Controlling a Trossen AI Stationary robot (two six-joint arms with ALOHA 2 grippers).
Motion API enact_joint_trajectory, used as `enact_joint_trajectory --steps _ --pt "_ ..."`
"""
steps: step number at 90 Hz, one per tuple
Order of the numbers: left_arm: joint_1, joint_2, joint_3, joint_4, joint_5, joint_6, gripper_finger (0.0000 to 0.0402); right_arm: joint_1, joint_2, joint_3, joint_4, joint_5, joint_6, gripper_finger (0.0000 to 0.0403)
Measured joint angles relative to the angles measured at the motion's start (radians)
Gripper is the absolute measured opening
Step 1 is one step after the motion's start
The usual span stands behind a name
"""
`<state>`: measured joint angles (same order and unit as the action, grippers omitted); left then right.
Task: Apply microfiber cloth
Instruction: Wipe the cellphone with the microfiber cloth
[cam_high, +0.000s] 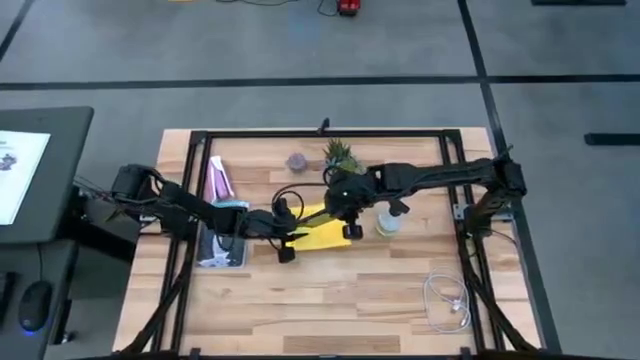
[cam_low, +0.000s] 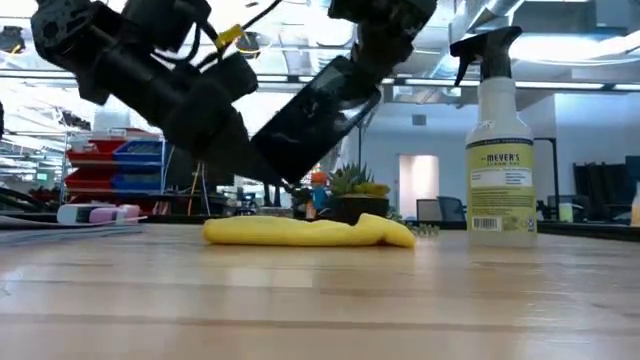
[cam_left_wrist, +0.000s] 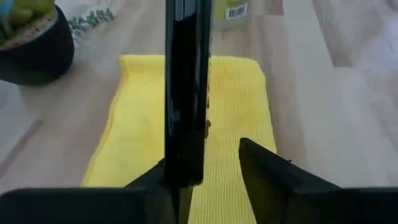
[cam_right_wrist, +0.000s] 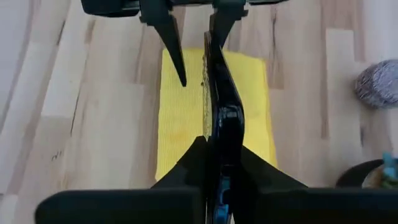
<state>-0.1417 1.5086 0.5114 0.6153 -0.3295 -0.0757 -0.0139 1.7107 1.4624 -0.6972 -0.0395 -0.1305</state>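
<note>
A pale wooden worktop (cam_high: 330, 300) framed by black rails is seen from above, with grey floor around it. The microfiber cloth (cam_high: 322, 232) lies flat near the worktop's middle, folded into a yellow rectangle. Directly above the cloth a black smartphone (cam_low: 318, 112) is held tilted and edge-on, clear of the fabric in the low view. The right end effector (cam_right_wrist: 219, 163) is clamped on one end of the smartphone, its fingers pressed against both faces. The left end effector (cam_left_wrist: 205, 168) is placed at the phone's other end with its fingers spread: one finger lies against the phone, while the other stands apart from it with yellow cloth visible in the gap. Just beside the cloth, on the right arm's side, a spray bottle (cam_low: 498, 150) stands upright. Behind the cloth a small potted plant (cam_high: 340, 155) is seen, and a white cable (cam_high: 447, 298) lies well apart from it.
</note>
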Motion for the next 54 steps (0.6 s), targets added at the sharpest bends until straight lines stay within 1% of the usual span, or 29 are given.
enact_joint_trajectory --steps 9,15,29,43,54 --pt "0.0 -0.043 0.0 -0.073 0.004 -0.001 0.0108 0.0 0.01 0.001 -0.011 0.0 -0.01 0.0019" --pt "0.0 -0.064 0.003 -0.114 0.001 -0.011 0.0108 0.0 0.013 -0.002 -0.054 0.003 -0.01 0.0019" --pt "0.0 -0.076 0.003 -0.186 -0.003 -0.021 0.0109 0.007 0.014 -0.027 -0.063 0.039 -0.018 0.0019" --pt "0.0 -0.076 0.004 -0.19 -0.003 -0.026 0.0109 0.013 0.014 -0.028 -0.063 0.057 -0.046 0.0019" --pt "0.0 -0.076 0.004 -0.19 -0.008 -0.026 0.0109 0.031 0.013 -0.028 -0.059 0.137 -0.083 0.0019"
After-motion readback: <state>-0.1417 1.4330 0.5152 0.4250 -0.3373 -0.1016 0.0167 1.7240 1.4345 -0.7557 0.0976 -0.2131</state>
